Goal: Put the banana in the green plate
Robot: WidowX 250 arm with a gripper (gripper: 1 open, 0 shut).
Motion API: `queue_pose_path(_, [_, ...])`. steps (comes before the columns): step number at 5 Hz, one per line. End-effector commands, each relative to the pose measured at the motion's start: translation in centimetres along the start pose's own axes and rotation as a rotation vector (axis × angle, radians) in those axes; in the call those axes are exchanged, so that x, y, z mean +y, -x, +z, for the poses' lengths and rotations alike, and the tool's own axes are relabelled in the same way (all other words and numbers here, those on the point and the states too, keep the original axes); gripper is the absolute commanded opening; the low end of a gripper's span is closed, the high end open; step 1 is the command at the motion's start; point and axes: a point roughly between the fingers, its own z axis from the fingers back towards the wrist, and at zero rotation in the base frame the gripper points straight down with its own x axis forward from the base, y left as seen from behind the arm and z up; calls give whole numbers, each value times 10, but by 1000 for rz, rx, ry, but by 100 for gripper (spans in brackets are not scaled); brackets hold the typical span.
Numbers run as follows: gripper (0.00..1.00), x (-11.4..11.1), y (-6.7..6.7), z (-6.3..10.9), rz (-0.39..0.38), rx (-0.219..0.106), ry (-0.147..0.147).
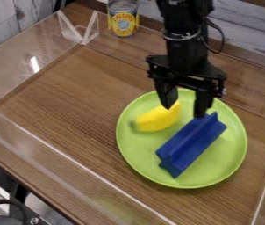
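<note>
The small yellow banana (159,119) lies on the left part of the large lime-green plate (223,163), free of the fingers. My gripper (184,99) hangs just above and slightly right of it, pointing down, its two black fingers spread open with nothing between them. A long blue block (191,142) rests on the plate to the right of the banana, running diagonally.
The plate sits on a wooden tabletop (65,97) ringed by low clear plastic walls (12,132). A yellow-labelled can (123,21) stands at the back beyond the wall.
</note>
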Motion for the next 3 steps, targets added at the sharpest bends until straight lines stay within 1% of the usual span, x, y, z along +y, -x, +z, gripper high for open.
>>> queue_pose_path(1, [100, -10, -5, 20, -12, -71, 3])
queue_pose_path(3, [100, -16, 0, 18, -24, -66, -7])
